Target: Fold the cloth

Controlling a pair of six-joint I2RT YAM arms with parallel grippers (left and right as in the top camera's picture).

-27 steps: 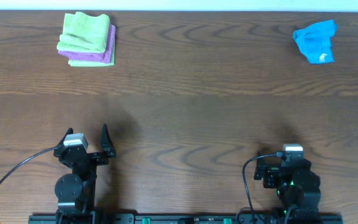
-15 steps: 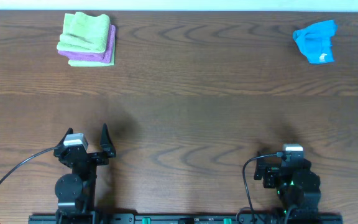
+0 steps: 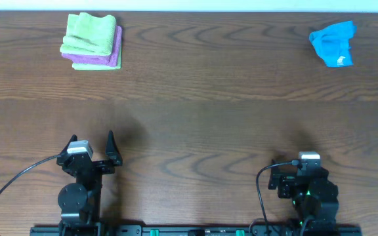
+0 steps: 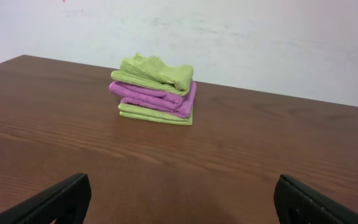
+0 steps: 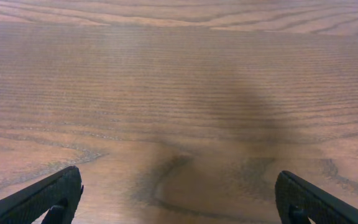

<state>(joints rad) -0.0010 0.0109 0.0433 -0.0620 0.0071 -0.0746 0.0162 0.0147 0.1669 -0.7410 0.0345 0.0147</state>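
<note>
At the far left corner of the wooden table (image 3: 195,111), a small stack of folded cloths (image 3: 90,42) is sitting. From overhead, a light green cloth (image 3: 89,33) is lying on top of a purple cloth (image 3: 110,59). In the left wrist view the same stack (image 4: 154,90) is showing green on top, purple in the middle and another green layer at the bottom, with a pale wall (image 4: 260,37) rising behind the table edge.

Nearer the front edge on the left, the left arm (image 3: 77,183) is resting at its base with a black cable (image 3: 12,187) looping off to the side. The left gripper (image 4: 185,205) is spreading its jaws wide: the two dark fingertips are appearing only at the bottom corners of its wrist view, with bare wood between them and nothing in its grasp. It is pointing toward the stack, well apart from it.

At the front right, the right arm (image 3: 307,187) is sitting folded at its base. The right gripper (image 5: 179,202) is likewise gaping fully, its fingertips showing at the lower corners of its view, looking down on bare tabletop and gripping nothing.

The cloth (image 3: 333,44), bright sky-blue, is lying crumpled and unfolded at the far right corner of the table, well apart from both grippers and from the stack.
</note>
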